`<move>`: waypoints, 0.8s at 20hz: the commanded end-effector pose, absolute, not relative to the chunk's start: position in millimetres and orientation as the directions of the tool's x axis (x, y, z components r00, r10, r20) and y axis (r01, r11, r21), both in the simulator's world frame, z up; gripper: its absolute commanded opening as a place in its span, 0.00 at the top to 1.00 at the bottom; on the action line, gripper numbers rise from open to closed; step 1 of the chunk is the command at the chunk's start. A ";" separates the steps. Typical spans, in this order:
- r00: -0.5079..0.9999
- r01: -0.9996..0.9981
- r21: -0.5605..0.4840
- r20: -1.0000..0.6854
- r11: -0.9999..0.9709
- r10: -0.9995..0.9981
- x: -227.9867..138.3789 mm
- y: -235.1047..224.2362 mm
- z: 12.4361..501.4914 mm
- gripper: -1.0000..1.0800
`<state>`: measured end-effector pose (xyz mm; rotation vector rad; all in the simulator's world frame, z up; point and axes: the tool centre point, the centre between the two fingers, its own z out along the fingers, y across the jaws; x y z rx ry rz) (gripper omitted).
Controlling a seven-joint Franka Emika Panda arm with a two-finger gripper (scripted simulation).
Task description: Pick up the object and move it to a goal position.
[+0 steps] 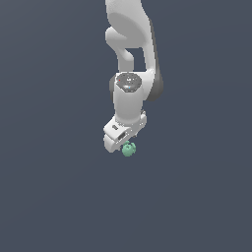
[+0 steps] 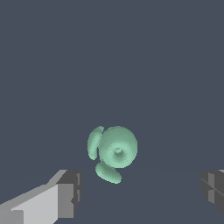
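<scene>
The object (image 2: 114, 152) is a small mint-green rounded blob with two flatter lobes on its side and a small bump in its middle. In the wrist view it lies on the dark grey floor just beyond the fingertips, nearer the one finger (image 2: 65, 194) than the other finger (image 2: 213, 189). My gripper (image 2: 140, 192) is open wide with nothing between the pads. In the exterior view the object (image 1: 129, 149) shows right below the white hand of my gripper (image 1: 121, 143), at its lower edge toward the exterior view's right. Whether they touch cannot be told.
A plain dark grey surface (image 1: 54, 197) fills both views. The white arm (image 1: 129, 64) reaches down from the upper middle of the exterior view. No goal marker shows.
</scene>
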<state>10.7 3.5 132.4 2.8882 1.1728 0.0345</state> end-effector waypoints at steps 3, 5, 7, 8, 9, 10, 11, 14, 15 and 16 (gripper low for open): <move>0.622 0.783 0.023 0.004 -0.622 0.783 7.6 5.3 120.4 0.04; 0.579 0.815 0.019 0.002 -0.579 0.816 6.2 6.2 115.4 0.04; 0.539 0.842 0.015 0.000 -0.539 0.843 4.9 7.0 111.0 0.04; 0.520 0.854 0.013 0.000 -0.520 0.854 4.3 7.4 109.0 0.04; 0.502 0.865 0.011 0.000 -0.502 0.865 3.8 7.8 107.1 0.04; 0.485 0.874 0.010 -0.001 -0.485 0.874 3.2 8.1 105.4 0.04; 0.470 0.883 0.008 -0.001 -0.470 0.883 2.8 8.5 103.8 0.04; 0.430 0.903 0.005 -0.001 -0.430 0.903 1.5 9.3 99.7 0.04; 0.419 0.908 0.004 -0.001 -0.419 0.908 1.2 9.6 98.7 0.04; 0.409 0.912 0.003 0.000 -0.409 0.912 0.9 9.8 97.7 0.04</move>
